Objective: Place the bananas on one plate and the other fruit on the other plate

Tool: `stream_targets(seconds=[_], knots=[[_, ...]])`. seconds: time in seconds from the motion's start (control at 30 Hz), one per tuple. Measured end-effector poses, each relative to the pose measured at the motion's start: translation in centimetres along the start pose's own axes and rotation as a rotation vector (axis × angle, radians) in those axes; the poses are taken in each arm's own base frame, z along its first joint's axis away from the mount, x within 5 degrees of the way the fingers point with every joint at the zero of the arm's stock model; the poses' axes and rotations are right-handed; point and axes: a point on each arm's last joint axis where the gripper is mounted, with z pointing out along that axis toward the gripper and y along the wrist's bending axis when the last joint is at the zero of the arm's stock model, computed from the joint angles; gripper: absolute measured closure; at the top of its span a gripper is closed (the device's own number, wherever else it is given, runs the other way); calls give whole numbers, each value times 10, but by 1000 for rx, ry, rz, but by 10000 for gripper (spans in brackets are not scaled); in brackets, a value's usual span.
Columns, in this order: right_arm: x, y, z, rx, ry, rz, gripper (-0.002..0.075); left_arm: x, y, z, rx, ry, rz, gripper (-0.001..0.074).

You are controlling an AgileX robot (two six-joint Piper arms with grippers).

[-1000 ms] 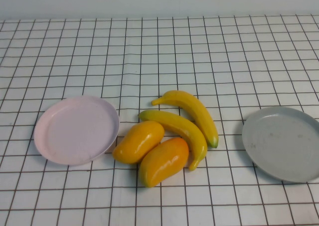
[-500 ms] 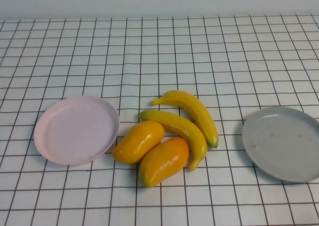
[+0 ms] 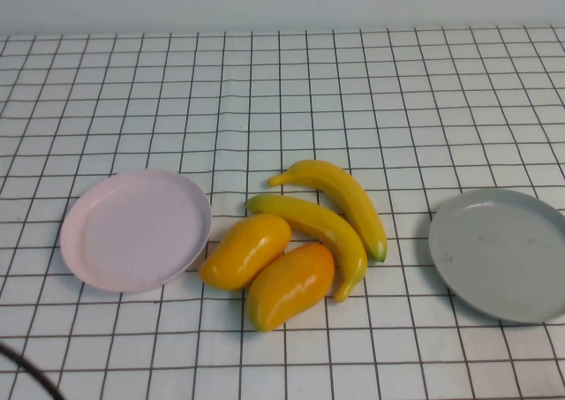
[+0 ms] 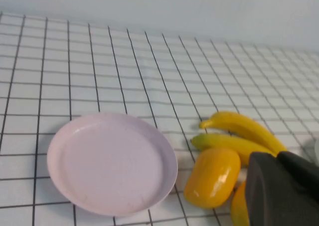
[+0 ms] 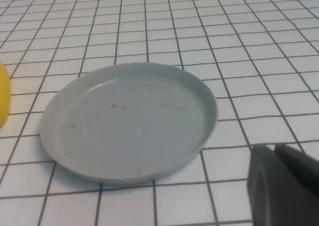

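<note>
Two bananas (image 3: 344, 197) (image 3: 320, 228) and two orange-yellow mango-like fruits (image 3: 245, 250) (image 3: 290, 285) lie bunched together at the table's middle. The pale pink plate (image 3: 132, 230) lies empty to their left and the pale grey plate (image 3: 503, 254) lies empty to their right. My left gripper (image 4: 278, 157) is shut and empty, held high, short of the fruits; it hides part of one mango (image 4: 238, 208), and the other mango (image 4: 212, 177) and both bananas (image 4: 244, 127) show. My right gripper (image 5: 275, 148) is shut and empty, beside the grey plate (image 5: 127, 118). Neither gripper shows in the high view.
The table (image 3: 353, 91) wears a white cloth with a black grid. A thin dark curved cable (image 3: 26, 367) shows at the front left corner of the high view. A yellow fruit edge (image 5: 4, 94) shows to the left of the grey plate in the right wrist view.
A thin dark curved cable has come into the front left corner of the high view. The fruits and both plates have not moved.
</note>
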Motion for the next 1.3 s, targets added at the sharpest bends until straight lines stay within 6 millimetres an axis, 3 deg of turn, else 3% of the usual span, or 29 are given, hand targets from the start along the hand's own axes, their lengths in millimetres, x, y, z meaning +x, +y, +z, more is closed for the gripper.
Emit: stream_targets(seconds=[0.1, 0.23, 0.33, 0.43, 0.57, 0.63, 0.8, 0.93, 1.13, 1.3], knots=[[0, 0, 0, 0, 0, 0, 742, -20, 0, 17, 11, 119, 52, 737], [0, 0, 0, 0, 0, 0, 742, -32, 7, 50, 22, 259, 83, 728], [0, 0, 0, 0, 0, 0, 742, -34, 9, 85, 78, 395, 133, 658], [0, 0, 0, 0, 0, 0, 742, -28, -5, 120, 172, 526, 238, 485], [0, 0, 0, 0, 0, 0, 742, -13, -30, 162, 254, 684, 336, 184], [0, 0, 0, 0, 0, 0, 742, -3, -42, 185, 278, 765, 375, 114], [0, 0, 0, 0, 0, 0, 742, 24, -65, 241, 309, 921, 467, 73], [0, 0, 0, 0, 0, 0, 742, 33, -72, 272, 291, 955, 550, 73], [0, 0, 0, 0, 0, 0, 742, 35, -70, 300, 233, 958, 638, 72], [0, 0, 0, 0, 0, 0, 742, 42, -72, 314, 228, 920, 615, 72]])
